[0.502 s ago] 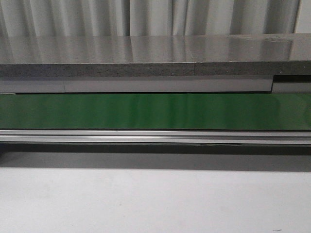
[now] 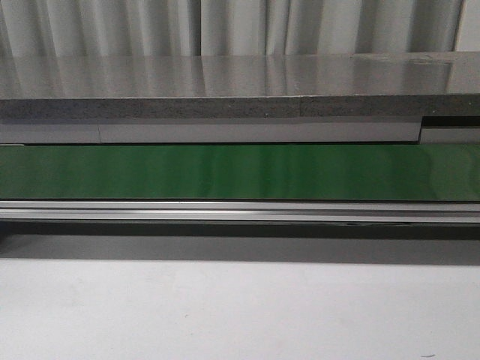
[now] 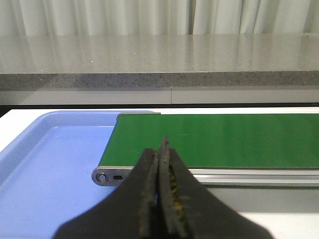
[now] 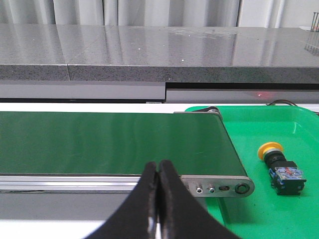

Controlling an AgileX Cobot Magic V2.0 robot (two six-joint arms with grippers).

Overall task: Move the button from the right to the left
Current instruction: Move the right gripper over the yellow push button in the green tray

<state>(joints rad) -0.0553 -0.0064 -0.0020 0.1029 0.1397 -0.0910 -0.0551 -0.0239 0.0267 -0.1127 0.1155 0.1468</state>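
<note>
Stretching across the whole front view, a grey speckled stone counter (image 2: 225, 82) runs beneath pale pleated curtains (image 2: 240, 26), and before it lies the green conveyor belt (image 2: 240, 171) on its aluminium rail (image 2: 240, 211), with the white table (image 2: 225, 307) nearest the camera. No arm shows in that view.

At the belt's left end, seen from the left wrist, a blue tray (image 3: 45, 164) sits under the roller, around 9 o'clock of the belt. At the right end, seen from the right wrist, a green tray (image 4: 279, 149) lies at 3 o'clock of the belt.

Both arms hover low before the rail, aimed level at the belt. The left gripper (image 3: 162, 164) has its fingers pressed together, holding nothing; the right gripper (image 4: 158, 181) is likewise pinched closed and empty.

The button (image 4: 279, 163) lies on its side in the green tray, yellow cap toward 10 o'clock, well apart from the right gripper.
</note>
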